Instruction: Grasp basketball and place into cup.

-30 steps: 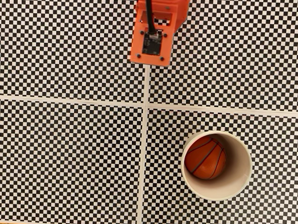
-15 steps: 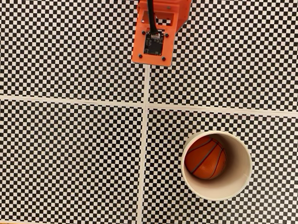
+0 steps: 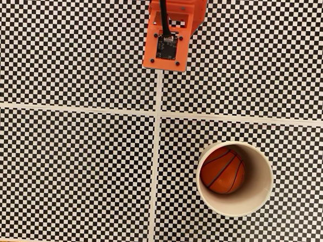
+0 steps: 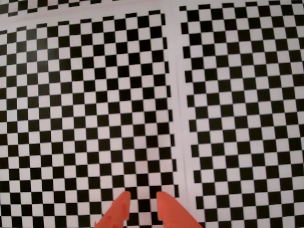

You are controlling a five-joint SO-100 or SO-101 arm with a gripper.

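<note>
Basketball (image 3: pixel 222 171): it sits down inside the cup, pressed toward the cup's left inner wall as the fixed view shows it, with a crescent of bare cream wall open on its right.

Cup (image 3: pixel 261 183): it stands upright on the tabletop (image 3: pixel 67 165), mouth up, in the lower right quarter in the fixed view. Its rim lies nearer the bottom edge than the right edge, and checkered surface shows all round it.

Arm (image 3: pixel 168 34): the orange body with its black cable and small circuit board comes in from the top edge of the fixed view, near the middle, over the vertical white seam (image 3: pixel 155 169). It is well apart from the cup.

Tool (image 4: pixel 141 203): in the wrist view two orange fingertips (image 4: pixel 167 209) poke up from the bottom edge, a narrow gap between them and nothing in it. Only checkered surface lies under them, just left of a white seam.

Open room: the whole left half of the tabletop in the fixed view is bare pattern. So is the upper right quarter above the horizontal white seam (image 3: pixel 70 109). The band between arm and cup is bare too.

Seams: the white lines cross just above and left of the cup.
</note>
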